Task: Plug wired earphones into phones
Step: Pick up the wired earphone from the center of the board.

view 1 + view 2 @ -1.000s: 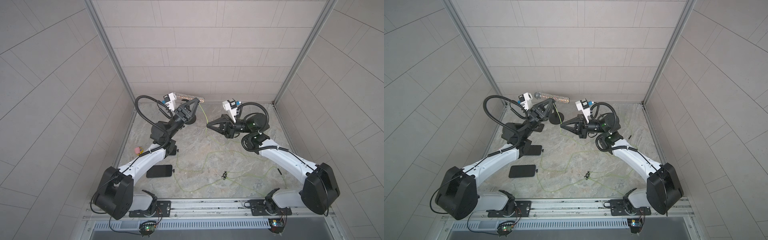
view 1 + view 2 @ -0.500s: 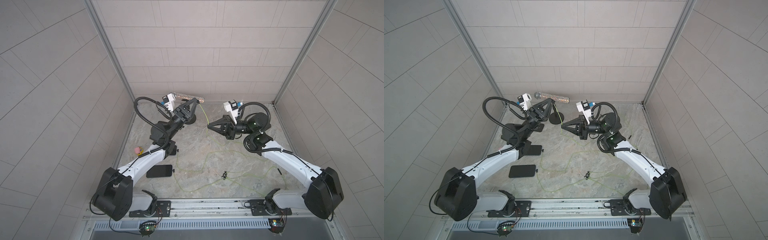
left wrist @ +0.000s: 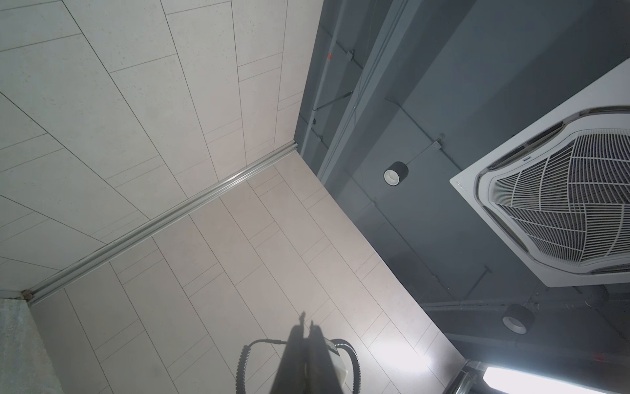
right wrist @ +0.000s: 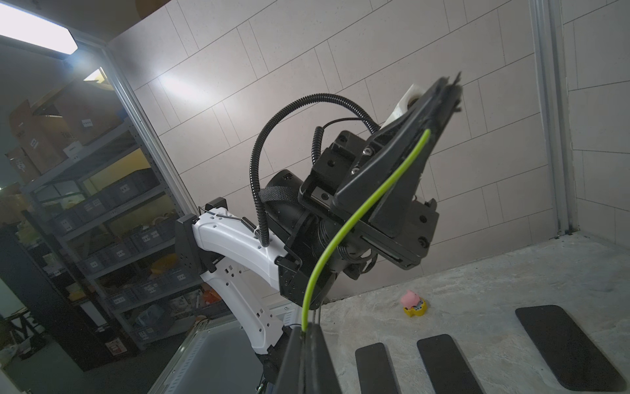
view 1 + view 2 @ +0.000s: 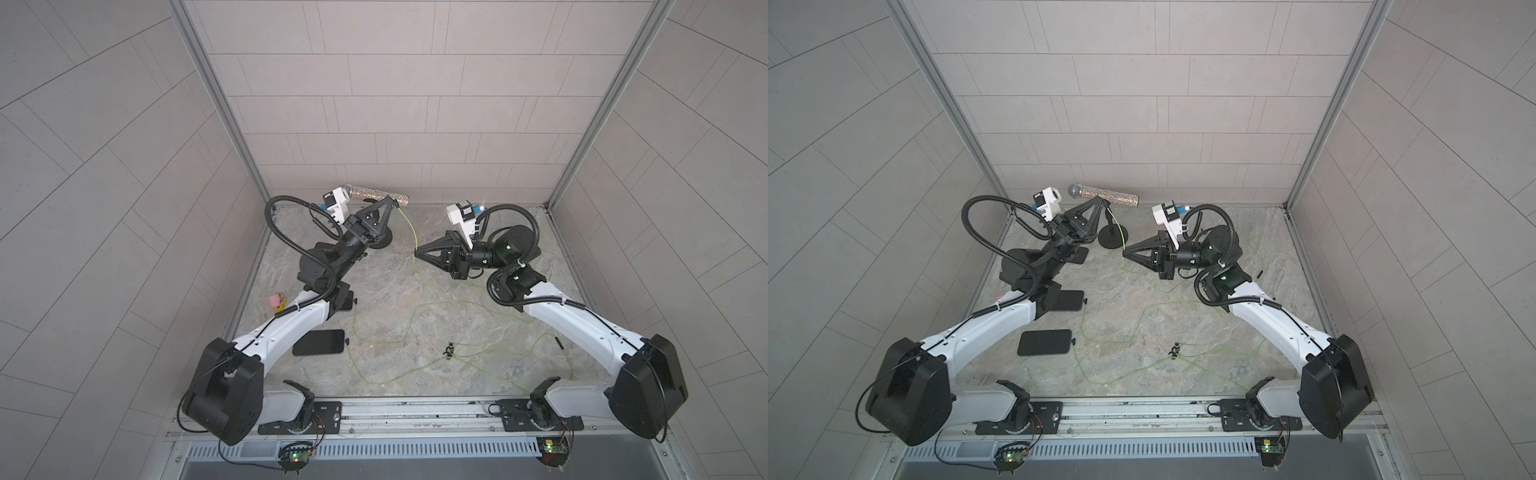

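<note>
A pale yellow-green earphone cable (image 4: 358, 218) hangs slack in the air between my two grippers. My left gripper (image 5: 390, 202) (image 5: 1102, 201) is raised near the back wall and shut on the cable's end; a small black tip (image 3: 302, 315) pokes past its closed fingers in the left wrist view (image 3: 306, 329). My right gripper (image 5: 417, 252) (image 4: 308, 329) is shut on the same cable lower down. The rest of the cable trails over the floor to black earbuds (image 5: 450, 348). Three black phones (image 4: 375, 368) (image 4: 446, 365) (image 4: 566, 344) lie flat in a row at the left; one (image 5: 319, 342) shows whole in both top views.
A glittery microphone (image 5: 1104, 192) on a black round-based stand (image 5: 1112, 240) is at the back, right behind my left gripper. A pink and yellow toy (image 5: 276, 301) sits by the left wall. More pale cable loops (image 5: 415, 316) and a loose black plug (image 5: 559, 343) lie mid-floor and right.
My left gripper's jaws have stayed closed on the cable's end. Both arms have shifted only slightly, and the cable still spans between the two grippers.
</note>
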Tool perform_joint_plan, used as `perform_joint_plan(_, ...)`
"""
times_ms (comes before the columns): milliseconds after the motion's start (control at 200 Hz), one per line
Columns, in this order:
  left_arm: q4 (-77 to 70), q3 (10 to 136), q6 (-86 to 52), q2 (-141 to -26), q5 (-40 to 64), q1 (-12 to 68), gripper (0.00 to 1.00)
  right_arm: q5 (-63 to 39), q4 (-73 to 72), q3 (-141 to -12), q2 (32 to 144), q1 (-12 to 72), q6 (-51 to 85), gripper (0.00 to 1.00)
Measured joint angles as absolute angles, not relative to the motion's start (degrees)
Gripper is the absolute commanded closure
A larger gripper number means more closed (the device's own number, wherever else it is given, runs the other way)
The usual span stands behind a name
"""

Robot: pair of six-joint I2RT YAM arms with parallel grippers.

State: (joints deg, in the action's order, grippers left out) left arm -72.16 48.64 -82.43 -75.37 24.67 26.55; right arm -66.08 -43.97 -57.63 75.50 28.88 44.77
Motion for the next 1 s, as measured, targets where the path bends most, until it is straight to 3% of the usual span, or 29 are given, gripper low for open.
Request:
perform_joint_plan(50,-72.2,48.6,-82.5,-75.1,24.5,26.5,1.00,-66.0,-43.4,-57.6,75.5,28.9,44.5,1.00)
perform_joint_plan(155,-72.2,48.6,-81.8,-74.8,25.0,26.5,1.00,-65.5,-41.2,-57.6,75.4,28.9,42.8,0.68)
perform_joint_plan(250,-71.8,48.6,-80.0,-74.8,27.1,26.5,1.00,-63.6,-33.6,-57.6,74.0,28.9,38.5,0.53)
perform_joint_plan(285,-70.9,48.7,-79.0,-74.6,28.2,26.5,1.00,-62.0,-29.0,-57.8,73.0,28.9,35.7,0.23)
perform_joint_plan(315,-69.9,48.7,-77.8,-74.5,29.0,26.5,1.00,-60.6,-24.7,-58.3,72.2,28.9,33.6,0.16)
perform_joint_plan(425,-65.6,48.7,-72.4,-73.6,32.0,26.5,1.00,-55.9,-11.0,-61.8,70.0,28.9,26.7,0.16)
perform_joint_plan(530,-60.2,48.7,-66.1,-72.2,34.0,26.5,1.00,-53.9,-5.9,-64.0,68.5,28.9,25.1,0.27)
perform_joint_plan(791,-54.0,49.0,-57.8,-70.3,37.1,26.5,1.00,-53.1,-4.5,-67.2,68.1,29.1,28.4,0.48)
perform_joint_plan(1001,-54.1,49.0,-56.9,-70.2,39.3,26.5,1.00,-53.6,-7.7,-72.0,73.4,30.5,33.6,0.53)
